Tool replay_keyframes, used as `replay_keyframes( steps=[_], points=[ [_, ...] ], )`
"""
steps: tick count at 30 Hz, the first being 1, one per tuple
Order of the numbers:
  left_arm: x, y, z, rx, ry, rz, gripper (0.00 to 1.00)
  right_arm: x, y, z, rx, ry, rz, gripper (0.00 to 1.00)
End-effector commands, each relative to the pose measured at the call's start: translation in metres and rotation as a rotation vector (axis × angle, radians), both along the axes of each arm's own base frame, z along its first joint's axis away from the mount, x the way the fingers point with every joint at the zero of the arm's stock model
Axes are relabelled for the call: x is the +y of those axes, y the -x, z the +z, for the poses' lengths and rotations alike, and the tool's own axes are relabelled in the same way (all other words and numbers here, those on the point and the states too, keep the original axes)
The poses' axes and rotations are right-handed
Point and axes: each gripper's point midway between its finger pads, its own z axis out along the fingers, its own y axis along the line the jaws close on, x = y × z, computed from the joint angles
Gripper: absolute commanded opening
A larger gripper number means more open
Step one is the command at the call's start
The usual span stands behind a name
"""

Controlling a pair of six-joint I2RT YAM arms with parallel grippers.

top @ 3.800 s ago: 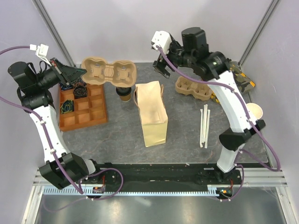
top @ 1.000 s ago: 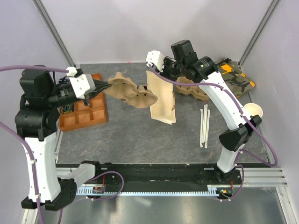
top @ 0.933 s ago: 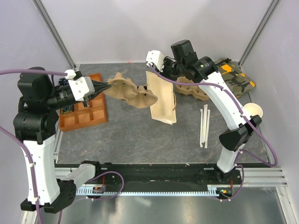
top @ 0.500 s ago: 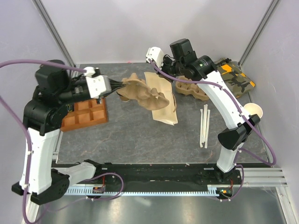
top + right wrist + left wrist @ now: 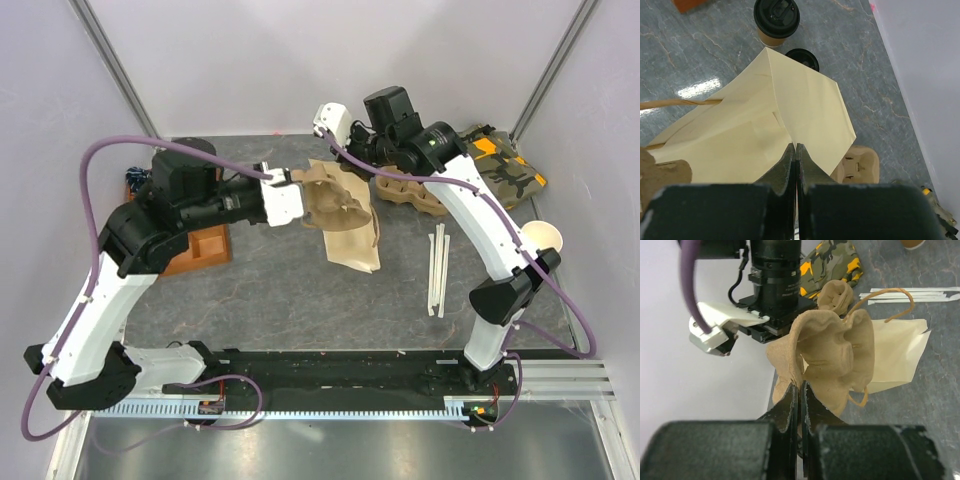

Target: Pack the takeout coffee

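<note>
Coffee: small brown paper cup with black lid (image 5: 776,22) stood upright, lid up, axis vertical, on grey surface (image 5: 700,55), top centre of right wrist view.
Bag: tan paper bag (image 5: 765,125) pinched by right gripper (image 5: 795,147); contents hidden.
Carrier: moulded pulp cup carrier (image 5: 830,355) clamped in left gripper (image 5: 800,390).

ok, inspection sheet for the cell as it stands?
surface: grey table, no spill seen
job's things: takeout coffee upright, lidded, outside the paper bag
clutter: loose black lid, spare carrier, camouflage cloth, white sticks, pale cup, brown tray
grippers: left gripper shut on cup carrier; right gripper shut on the bag's edge
cables: purple cables loop along both arms
surroundings: pale walls, nothing else seen
</note>
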Motion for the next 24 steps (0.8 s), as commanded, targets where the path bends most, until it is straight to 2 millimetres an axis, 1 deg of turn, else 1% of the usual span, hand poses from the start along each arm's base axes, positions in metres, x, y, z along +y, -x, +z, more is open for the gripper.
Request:
replay_keyframes(
  steps=[1, 4, 6, 7, 9, 10, 11, 15, 16, 17, 18, 21, 22, 23, 24],
  points=[
    [0.000, -0.011, 0.001, -0.137, -0.068, 0.049, 0.02, -0.004, 0.014, 0.014, 0.015, -0.049, -0.021, 0.00],
    [-0.004, -0.013, -0.006, -0.141, -0.097, 0.052, 0.02, -0.004, 0.018, 0.012, 0.042, -0.061, -0.032, 0.00],
    [-0.010, -0.013, -0.009, -0.153, -0.114, 0.046, 0.02, -0.006, 0.020, 0.015, 0.041, -0.066, -0.043, 0.00],
    [-0.009, -0.016, -0.009, -0.172, -0.132, 0.063, 0.02, -0.007, 0.021, 0.014, 0.049, -0.068, -0.051, 0.00],
    [-0.015, -0.013, -0.009, -0.190, -0.144, 0.052, 0.02, -0.008, 0.023, 0.017, 0.054, -0.075, -0.060, 0.00],
    [-0.015, -0.015, -0.007, -0.210, -0.151, 0.063, 0.02, -0.009, 0.025, 0.016, 0.066, -0.078, -0.067, 0.00],
    [-0.019, -0.012, -0.005, -0.221, -0.149, 0.053, 0.02, -0.009, 0.025, 0.015, 0.072, -0.078, -0.075, 0.00],
    [-0.027, -0.001, 0.013, -0.257, -0.112, 0.019, 0.02, -0.012, 0.024, 0.012, 0.085, -0.072, -0.101, 0.00],
    [-0.028, 0.000, 0.013, -0.275, -0.125, 0.023, 0.02, -0.012, 0.024, 0.011, 0.090, -0.074, -0.106, 0.00],
    [-0.035, 0.010, 0.013, -0.291, -0.134, -0.016, 0.02, -0.012, 0.024, 0.010, 0.092, -0.072, -0.109, 0.00],
    [-0.035, 0.009, 0.012, -0.317, -0.159, -0.011, 0.02, -0.012, 0.023, 0.010, 0.092, -0.072, -0.110, 0.00],
    [-0.042, 0.012, 0.004, -0.322, -0.206, -0.031, 0.02, -0.012, 0.024, 0.010, 0.093, -0.075, -0.113, 0.00],
    [-0.044, 0.010, -0.003, -0.323, -0.237, -0.028, 0.02, -0.012, 0.025, 0.010, 0.096, -0.074, -0.114, 0.00],
    [-0.047, 0.013, -0.012, -0.328, -0.267, -0.044, 0.02, -0.013, 0.024, 0.010, 0.096, -0.072, -0.118, 0.00],
    [-0.046, 0.011, -0.015, -0.347, -0.293, -0.035, 0.02, -0.014, 0.024, 0.010, 0.095, -0.071, -0.123, 0.00]
  ],
)
